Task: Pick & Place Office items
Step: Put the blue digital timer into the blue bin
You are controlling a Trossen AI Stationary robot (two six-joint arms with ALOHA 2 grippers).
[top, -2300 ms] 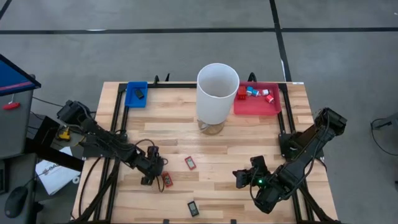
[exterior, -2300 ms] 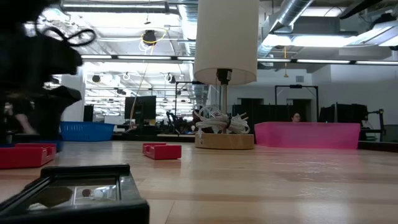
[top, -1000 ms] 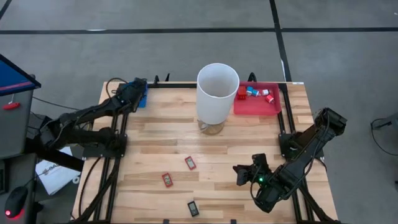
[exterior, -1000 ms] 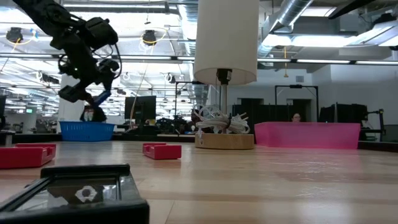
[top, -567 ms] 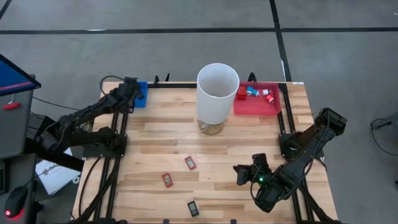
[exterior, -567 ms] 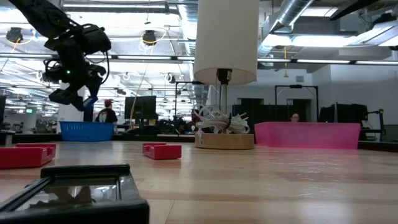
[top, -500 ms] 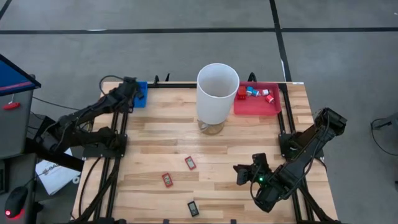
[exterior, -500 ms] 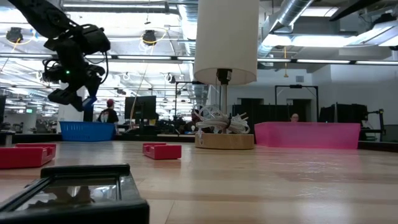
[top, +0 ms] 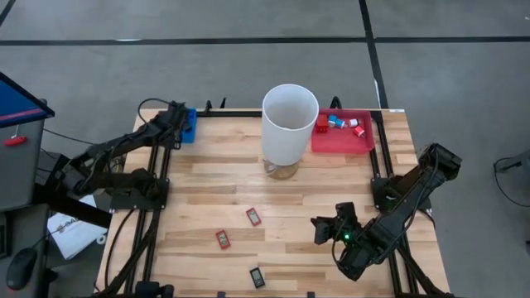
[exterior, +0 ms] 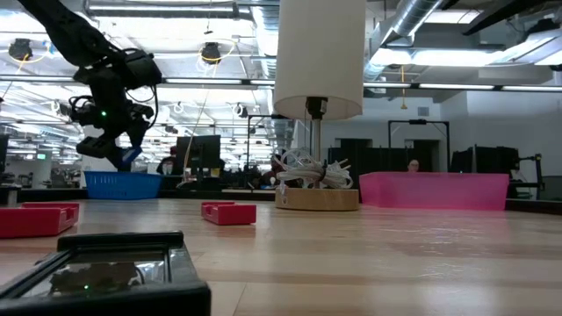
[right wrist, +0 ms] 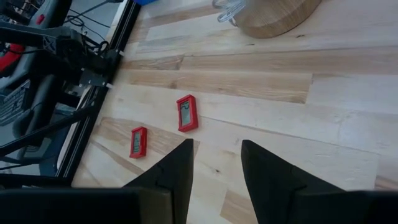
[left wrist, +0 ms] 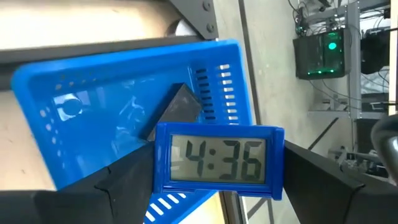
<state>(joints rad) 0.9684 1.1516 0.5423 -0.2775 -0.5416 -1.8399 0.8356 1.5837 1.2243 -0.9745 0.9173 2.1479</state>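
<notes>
My left gripper (top: 175, 117) hangs over the blue tray (top: 189, 124) at the table's far left corner, shut on a blue clock (left wrist: 217, 160) that reads 4:36. A flat black piece (left wrist: 177, 109) lies in the tray below it. Two red clocks (top: 253, 217) (top: 222, 239) and a black one (top: 257, 277) lie flat on the wood near the near edge. Red and blue-white cubes (top: 339, 123) sit in the red tray (top: 342, 142). My right gripper (right wrist: 216, 146) is mostly closed above the near right part of the table, touching nothing. My left gripper pinches the blue clock between its two fingers (left wrist: 121, 180), one on each short end (left wrist: 160, 163), so the clock lies across the gap. The fingers come from above. The clock is lifted clear over the blue tray (left wrist: 93, 124), its display facing the wrist camera.
A tall white cylinder lamp (top: 290, 124) on a round wooden base stands at the far middle, between the two trays. A black frame runs along the table's left, right and far edges. People show in the room behind the table in the low view.
My left gripper has moved from over the left part of the table to over the blue tray with the blue clock in its hold. It has swung far toward the table's far left corner, and has risen a little. The right arm has kept still.
</notes>
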